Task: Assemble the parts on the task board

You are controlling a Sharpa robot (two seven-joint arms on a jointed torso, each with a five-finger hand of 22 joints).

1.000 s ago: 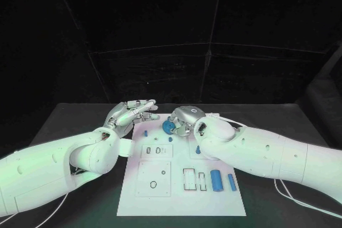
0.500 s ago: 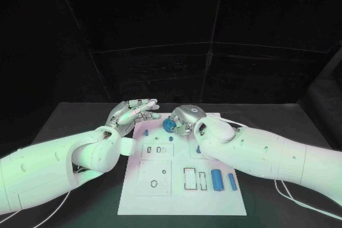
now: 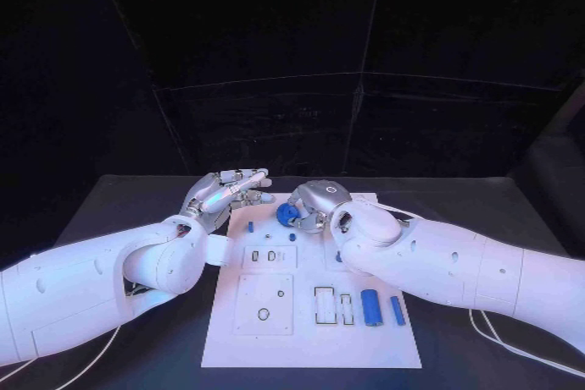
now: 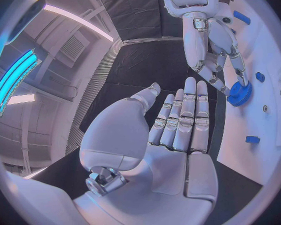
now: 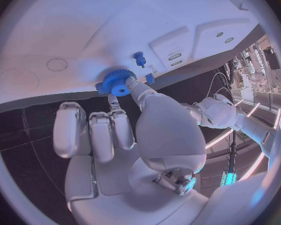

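Note:
The white task board (image 3: 311, 331) lies in the middle of the black table. My right hand (image 3: 314, 205) pinches a blue gear (image 3: 287, 213) between thumb and finger over the board's far end; the same gear (image 5: 118, 82) is close to the board (image 5: 84, 25), and I cannot tell whether they touch. A small blue peg (image 5: 140, 59) stands beside it. My left hand (image 3: 226, 191) hovers at the board's far left corner, palm flat and fingers (image 4: 184, 115) stretched out, holding nothing. From the left wrist, the right hand (image 4: 212, 40) and gear (image 4: 239, 94) lie just past those fingertips.
Two blue cylinders (image 3: 369, 307) (image 3: 396, 310) lie at the board's near right, next to rectangular slots (image 3: 325, 305). Small blue pegs (image 3: 250, 227) (image 3: 294, 236) (image 3: 338, 256) stand further back. A square plate with round holes (image 3: 265, 304) sits at the near left.

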